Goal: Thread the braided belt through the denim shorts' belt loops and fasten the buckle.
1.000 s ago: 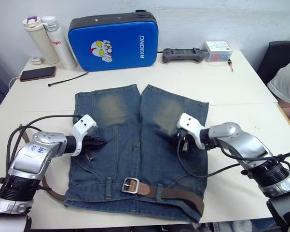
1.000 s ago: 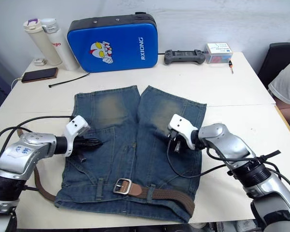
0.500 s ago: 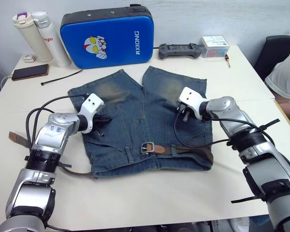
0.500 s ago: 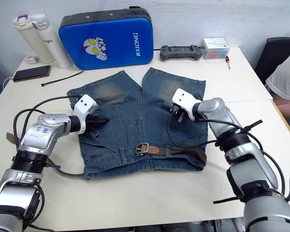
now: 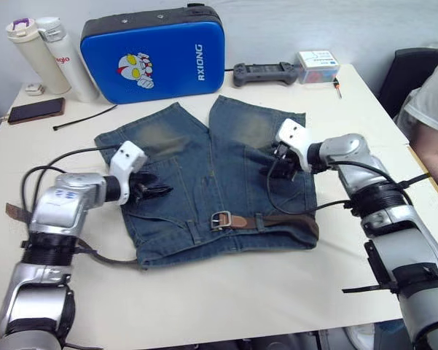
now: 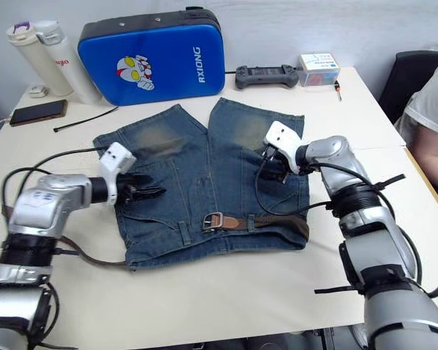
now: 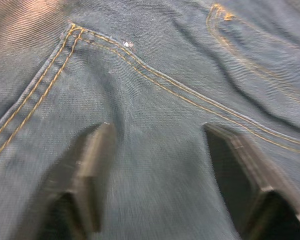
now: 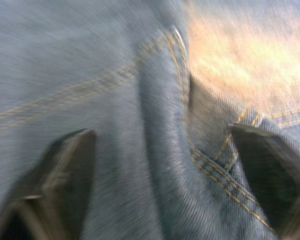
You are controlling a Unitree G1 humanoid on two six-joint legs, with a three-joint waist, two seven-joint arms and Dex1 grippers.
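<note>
Left gripper (image 7: 157, 145) fingers (image 7: 87, 165) spread wide, nothing between them, over denim shorts (image 5: 204, 175) at left pocket stitching. Braided belt (image 5: 277, 219) runs along shorts' waistband, on shorts' near edge; loose strap trails off shorts' left side onto table (image 5: 226, 292). Buckle (image 5: 220, 219) at waistband middle, unfastened. Right gripper (image 8: 164, 150) fingers also wide apart, empty, over shorts' right pocket seam. Blue case (image 5: 153, 52) beyond shorts

Silver jointed arms with black cables, white wrist housings, black-fingered left pincer (image 5: 154, 191), right pincer (image 5: 279, 162).
</note>
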